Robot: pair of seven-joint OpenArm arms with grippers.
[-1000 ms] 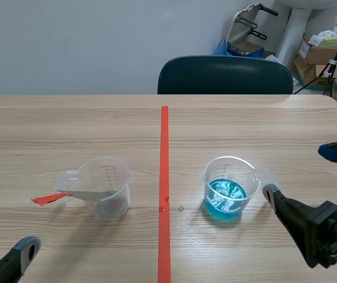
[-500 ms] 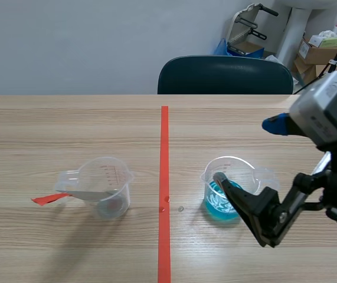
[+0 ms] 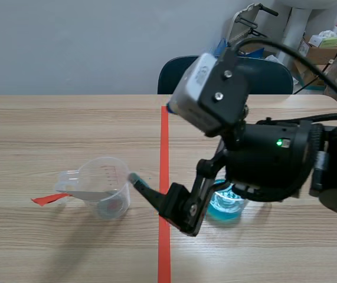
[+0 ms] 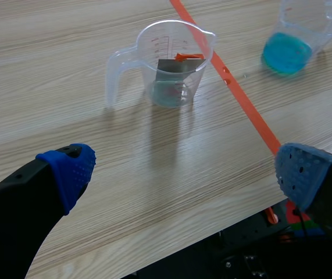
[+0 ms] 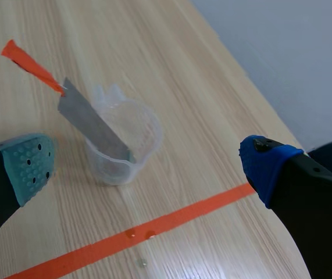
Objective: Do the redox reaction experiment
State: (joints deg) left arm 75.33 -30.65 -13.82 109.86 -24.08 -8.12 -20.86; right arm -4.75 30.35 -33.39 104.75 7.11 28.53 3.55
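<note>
Evidently no transfer was made yet: the metal strip (image 5: 93,125) was left leaning in the clear cup (image 5: 145,131), apart from the blue-liquid cup (image 4: 288,49). The right gripper (image 5: 148,165), near the strip, and the left gripper (image 4: 183,168) were seen with fingers spread, empty.

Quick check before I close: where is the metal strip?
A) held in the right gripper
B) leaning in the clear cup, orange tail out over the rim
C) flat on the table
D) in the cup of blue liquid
B: the strip leans inside the cup, with its orange tail past the rim; the right gripper is open and holds nothing.
</note>
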